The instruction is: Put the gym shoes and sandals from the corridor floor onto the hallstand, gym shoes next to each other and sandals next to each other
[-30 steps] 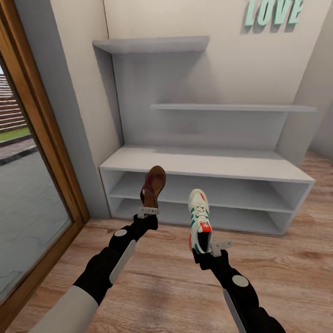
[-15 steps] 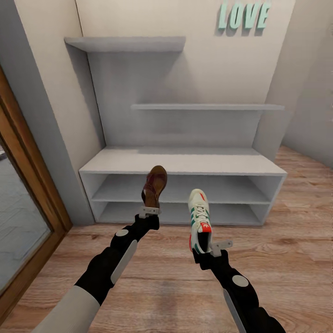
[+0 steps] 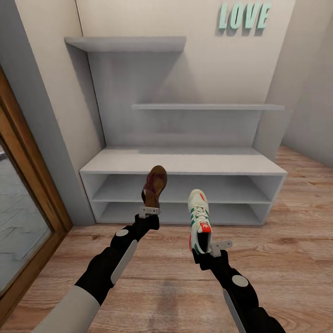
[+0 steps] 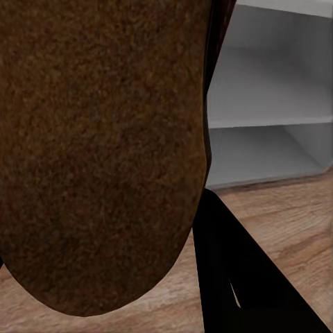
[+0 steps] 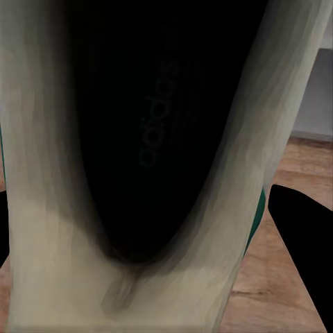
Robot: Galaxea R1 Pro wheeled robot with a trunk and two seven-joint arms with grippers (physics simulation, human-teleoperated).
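My left gripper (image 3: 149, 212) is shut on the heel of a dark brown sandal (image 3: 154, 186), held toe-up in front of the hallstand (image 3: 185, 163). Up close in the left wrist view, the sandal's tan-brown insole (image 4: 97, 146) sits right before the lens. My right gripper (image 3: 213, 249) is shut on a white gym shoe (image 3: 199, 219) with green stripes and a red-orange tongue patch, its toe pointing at the rack. The shoe's dark opening (image 5: 152, 125) faces the right wrist camera. Both shoes hang above the floor, short of the white rack. The other shoe and sandal are out of view.
The rack has a flat top and two open shelves (image 3: 185, 189), with white wall shelves (image 3: 203, 107) above and teal "LOVE" letters (image 3: 243, 15) on the wall. A wood-framed glass door (image 3: 23, 199) stands at the left. Wooden floor (image 3: 286, 259) spreads around me.
Between the earliest frame and half a second ago the view swung so the rack shifted left in the picture; since then it holds still. Both arms keep their shoes in the same pose.
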